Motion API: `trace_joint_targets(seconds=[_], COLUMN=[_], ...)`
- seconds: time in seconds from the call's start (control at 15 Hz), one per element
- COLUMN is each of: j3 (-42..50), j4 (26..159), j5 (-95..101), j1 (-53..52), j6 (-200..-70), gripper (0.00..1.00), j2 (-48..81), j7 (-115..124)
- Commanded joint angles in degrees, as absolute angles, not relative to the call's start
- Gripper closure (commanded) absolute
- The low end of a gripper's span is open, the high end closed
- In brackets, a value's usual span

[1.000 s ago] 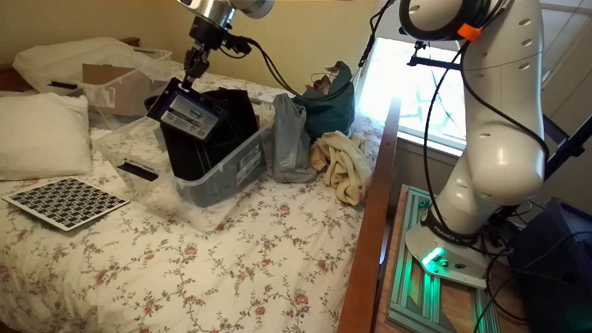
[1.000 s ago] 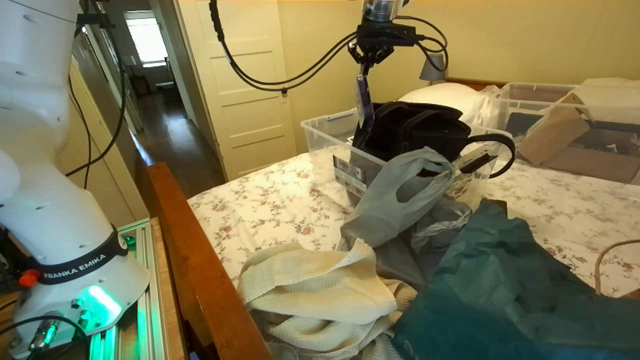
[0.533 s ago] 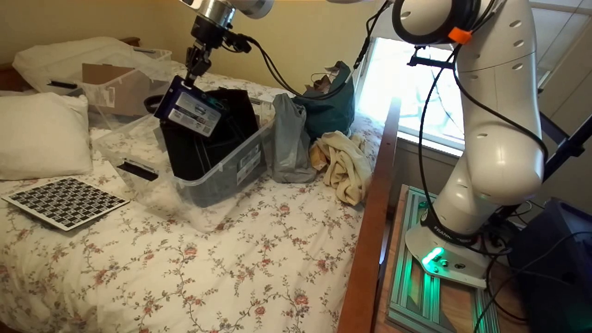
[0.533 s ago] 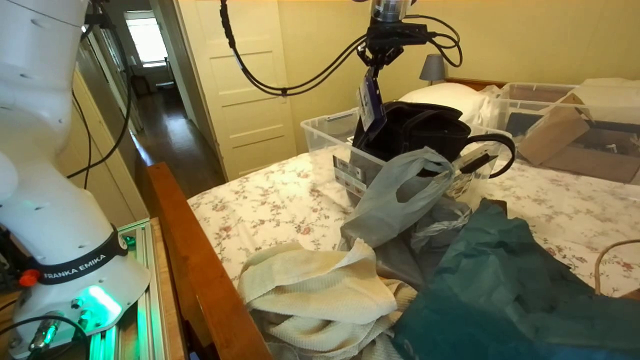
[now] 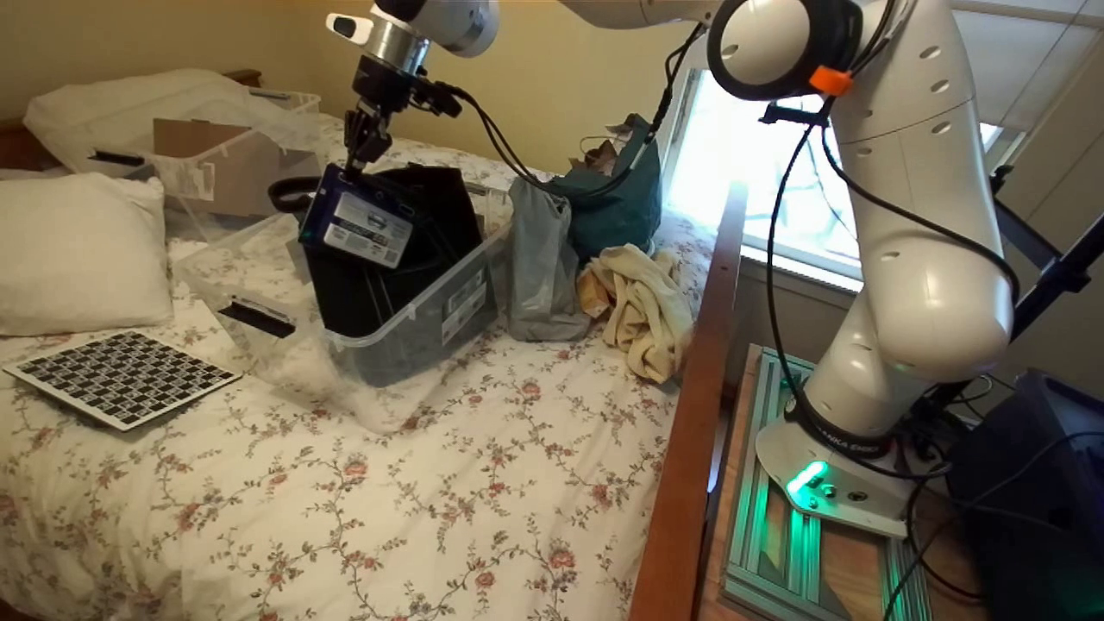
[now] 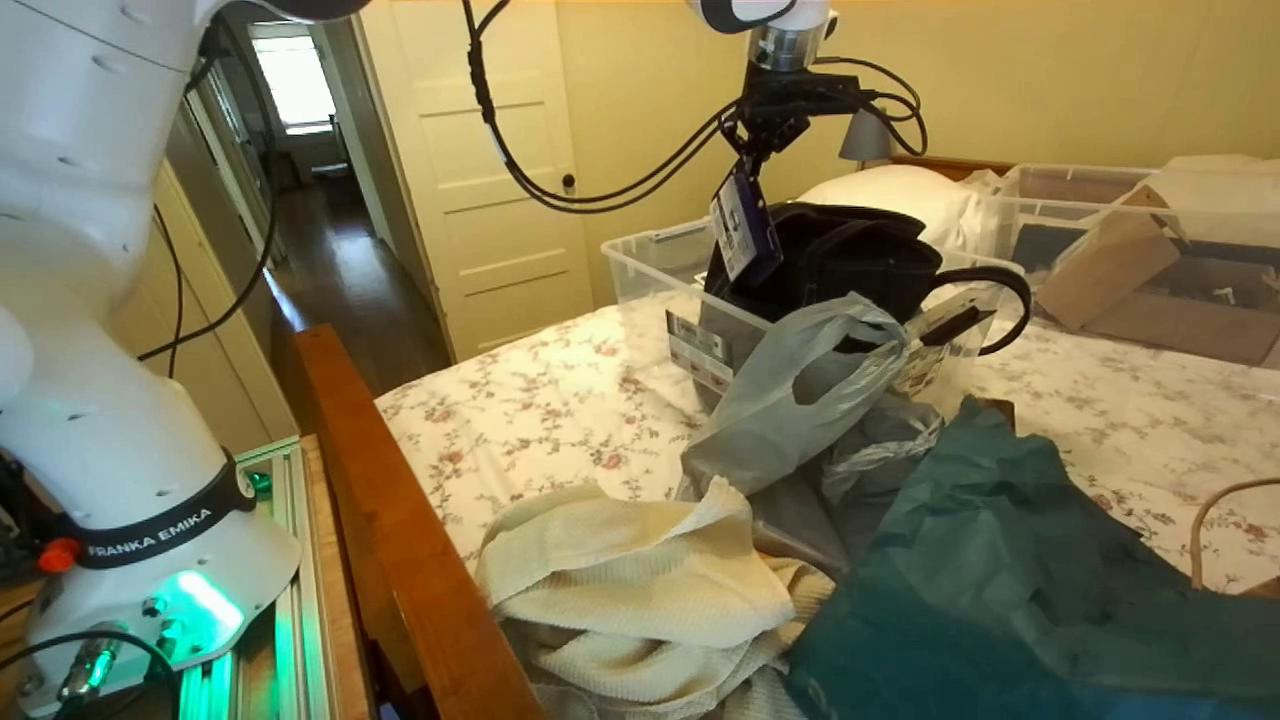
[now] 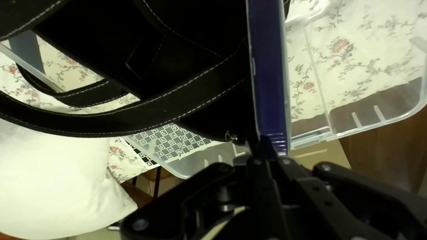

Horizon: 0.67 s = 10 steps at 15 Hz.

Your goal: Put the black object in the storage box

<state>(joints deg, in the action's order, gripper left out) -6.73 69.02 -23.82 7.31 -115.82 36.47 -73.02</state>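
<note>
The large black bag point(image 5: 358, 297) with loop handles sits tilted inside the storage box, its upper part above the rim. It also shows in an exterior view point(image 6: 880, 255) and fills the upper left of the wrist view point(image 7: 200, 46). The storage box point(image 5: 401, 355) is the translucent tub on the bed; its wall also shows in an exterior view point(image 6: 640, 285). My gripper point(image 5: 352, 171) is shut on the top edge of a flat dark blue labelled package point(image 5: 366, 228). The package hangs over the tub beside the bag; I cannot tell whether they touch. It shows edge-on in the wrist view point(image 7: 269, 76).
A grey plastic bag point(image 5: 543, 276), a teal bag point(image 5: 617, 203) and a cream cloth point(image 5: 642, 310) lie beside the tub. A checkered board point(image 5: 121, 379) and a white pillow point(image 5: 82, 254) lie on its other side. Another clear container point(image 5: 198, 177) stands behind.
The gripper and the blue package have moved lower. In an exterior view the package has swung to hang straighter. The black bag and the tub have not moved.
</note>
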Motion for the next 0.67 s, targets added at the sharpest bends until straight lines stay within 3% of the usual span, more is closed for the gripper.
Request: trace_joint_targets(seconds=[0.0, 0.47, 0.53, 0.6], j3=[-9.6, -10.0, -10.0, -10.0], j4=[64.0, 60.2, 59.7, 59.3], j5=[-25.4, -24.3, -24.2, -24.0], j1=[9.8, 10.8, 10.7, 10.7], j6=[-113.6, -112.6, -112.8, -112.8], gripper=[1.0, 0.99, 0.73, 0.72], j2=[39.8, 44.0, 44.5, 44.9], j7=[-74.9, -73.5, -73.2, -73.2])
